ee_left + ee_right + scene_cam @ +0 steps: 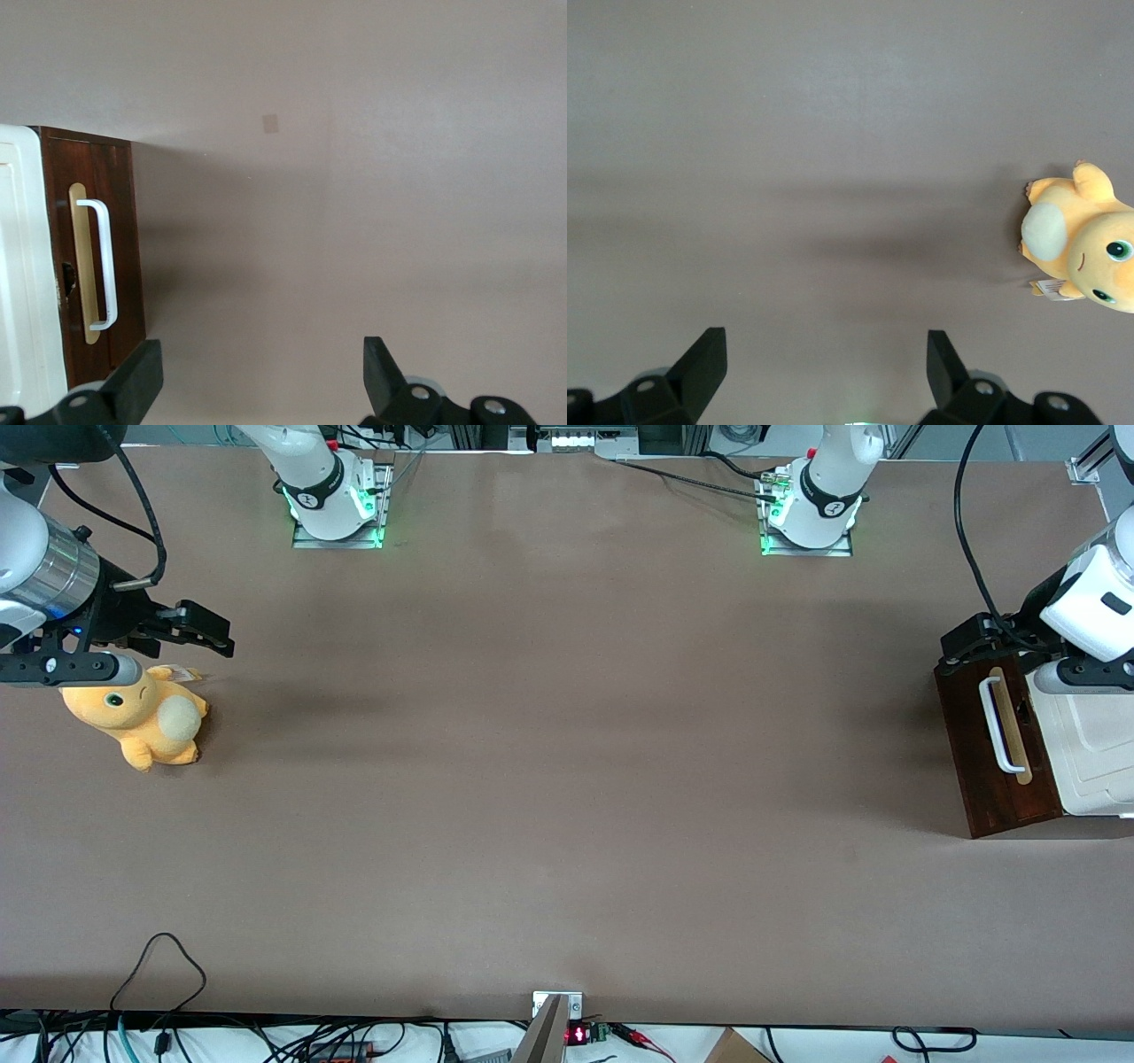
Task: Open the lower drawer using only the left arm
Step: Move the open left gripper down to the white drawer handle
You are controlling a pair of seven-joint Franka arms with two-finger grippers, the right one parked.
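One cabinet (1019, 753) sits at the working arm's end of the table (567, 779), w/ its dark brown front facing toward the table's middle. Lower drawer (997, 748) shows as that dark wood front, w/ a white bar handle (998, 724) on a pale wood strip (1012, 726); it looks shut, front flush w/ the cabinet body, no pale inside showing. Cream-white panel (1094, 748) lies just beside the dark front, on the side away from the table's middle. Left arm (1094, 593) hangs over the cabinet's end that is farther from the front cam, and its gripper (979, 638) hovers above that corner of the dark front, apart from the handle, not touching it. In the wrist view the gripper (261, 376) has its two black fingers (135, 382) spread wide apart, w/ bare table between them, nothing held; the drawer (93, 257) and handle (102, 264) sit off to one side of the gap, near one fingertip but not between the two. Small dark notch shows on the dark front beside the pale strip (81, 264). Yellow plush toy (142, 717) lies on its side toward the parked arm's end, well apart from the cabinet; right wrist cam sees it too (1085, 239).
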